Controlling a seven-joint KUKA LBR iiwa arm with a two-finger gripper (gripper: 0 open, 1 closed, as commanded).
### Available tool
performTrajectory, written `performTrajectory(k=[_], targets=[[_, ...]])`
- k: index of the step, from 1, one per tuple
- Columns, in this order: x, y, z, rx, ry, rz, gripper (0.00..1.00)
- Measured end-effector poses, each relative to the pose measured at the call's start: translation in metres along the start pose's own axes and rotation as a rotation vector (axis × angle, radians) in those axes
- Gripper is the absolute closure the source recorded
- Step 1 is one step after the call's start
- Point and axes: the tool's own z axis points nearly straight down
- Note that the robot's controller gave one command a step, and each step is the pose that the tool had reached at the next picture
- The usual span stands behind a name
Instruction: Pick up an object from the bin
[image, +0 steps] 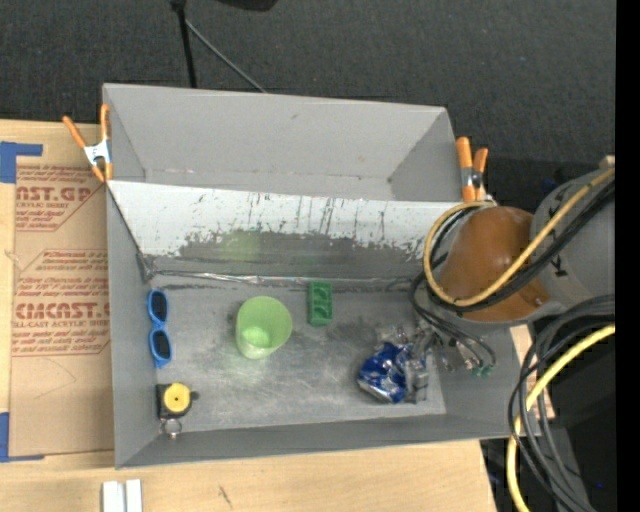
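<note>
Orange wrist cover (485, 265) sits highest, at the right of the frame. Below it the gripper (421, 368) is low in the bin (300, 150), at the lower right of its floor, right against a crumpled blue wrapper (383, 376). Whether it is wide, narrow or gripping cannot be told. Green cup (262, 327), green brick (319, 302), blue sunglasses (158, 326) and a yellow disc (175, 400) lie well apart to the left. This looks like the grasping step, with the lift not yet made. Next, I judge, comes a firm close on the wrapper, then a straight rise clear of the near wall, since the crumpled material may slip.
</note>
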Motion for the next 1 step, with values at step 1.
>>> performTrajectory(k=[1], targets=[[0.0174, 0.0212, -0.1359, 0.003, -0.007, -0.002, 1.0]])
